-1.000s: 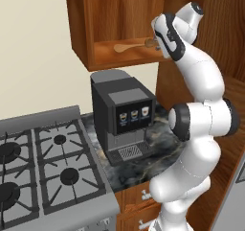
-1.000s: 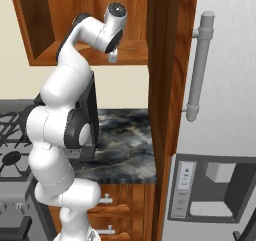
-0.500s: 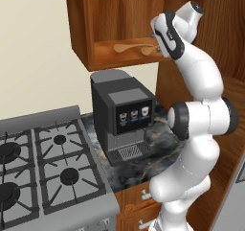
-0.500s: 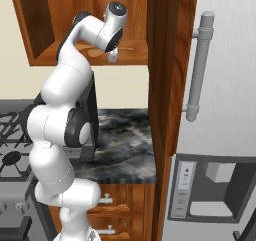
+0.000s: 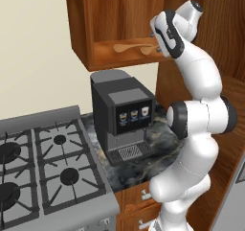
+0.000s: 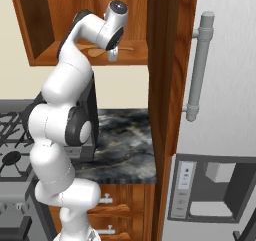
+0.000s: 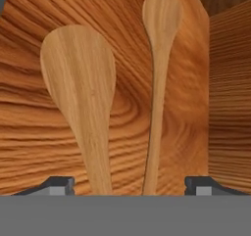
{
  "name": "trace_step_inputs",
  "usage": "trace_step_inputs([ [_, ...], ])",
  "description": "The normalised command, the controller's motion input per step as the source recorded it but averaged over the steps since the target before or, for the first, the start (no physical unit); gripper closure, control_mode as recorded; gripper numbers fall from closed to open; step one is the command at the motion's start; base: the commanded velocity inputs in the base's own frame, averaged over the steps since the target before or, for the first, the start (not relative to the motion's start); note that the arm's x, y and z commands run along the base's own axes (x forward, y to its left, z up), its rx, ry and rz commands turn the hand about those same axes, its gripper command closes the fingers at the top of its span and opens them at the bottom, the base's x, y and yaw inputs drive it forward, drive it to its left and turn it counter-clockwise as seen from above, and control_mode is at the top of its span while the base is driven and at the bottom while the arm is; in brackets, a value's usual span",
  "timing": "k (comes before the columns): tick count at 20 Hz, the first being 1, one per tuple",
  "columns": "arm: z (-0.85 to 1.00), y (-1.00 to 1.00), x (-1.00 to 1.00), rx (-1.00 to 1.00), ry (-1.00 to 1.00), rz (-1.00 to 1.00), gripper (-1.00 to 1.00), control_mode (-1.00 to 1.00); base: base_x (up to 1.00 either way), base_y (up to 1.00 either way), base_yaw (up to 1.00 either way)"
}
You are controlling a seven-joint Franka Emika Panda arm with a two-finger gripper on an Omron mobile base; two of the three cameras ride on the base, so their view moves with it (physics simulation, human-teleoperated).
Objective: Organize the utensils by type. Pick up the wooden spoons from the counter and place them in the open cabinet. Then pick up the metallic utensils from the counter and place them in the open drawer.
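My gripper point(image 7: 130, 183) is open inside the open cabinet point(image 5: 95, 19), its fingertips point(image 7: 60, 183) spread wide. Two wooden spoons lie on the cabinet shelf just ahead of it, apart from both fingers: a broad-bowled one point(image 7: 78, 83) and a slimmer one point(image 7: 159, 59). From the left base view a wooden spoon point(image 5: 127, 47) rests on the shelf beside the gripper point(image 5: 155, 39). The right base view shows the gripper point(image 6: 112, 55) at the shelf's front edge by the spoons point(image 6: 95, 50). The marble counter point(image 6: 125, 140) lies below. The metallic utensils are out of view.
A black coffee machine point(image 5: 124, 115) stands on the counter under the cabinet. A gas stove point(image 5: 43, 167) sits to the left. A tall wooden panel point(image 6: 167, 75) and a fridge with a grey handle point(image 6: 200, 65) bound the right side.
The jaws have opened wide and let go of a wooden spoon, which now lies on the cabinet shelf. The arm has hardly moved.
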Motion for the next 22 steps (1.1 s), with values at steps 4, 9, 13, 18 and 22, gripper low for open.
trace_step_inputs([
  [4, -0.23, 0.00, -0.24, 0.00, 0.00, 0.00, -1.00, -1.00, 0.00, 0.00, 0.00],
  [9, -0.12, 0.00, -0.38, 0.00, -0.01, 0.00, -1.00, -1.00, 0.00, 0.00, 0.00],
  [13, 0.00, -0.02, -0.44, 0.00, -0.08, 0.00, -1.00, -1.00, 0.00, 0.00, 0.00],
  [18, 0.01, 0.00, -0.59, 0.02, -0.01, -0.03, -1.00, -1.00, 0.00, 0.00, 0.00],
  [22, 0.00, 0.00, -0.70, 0.06, 0.04, -0.20, -1.00, -1.00, 0.00, 0.00, 0.00],
])
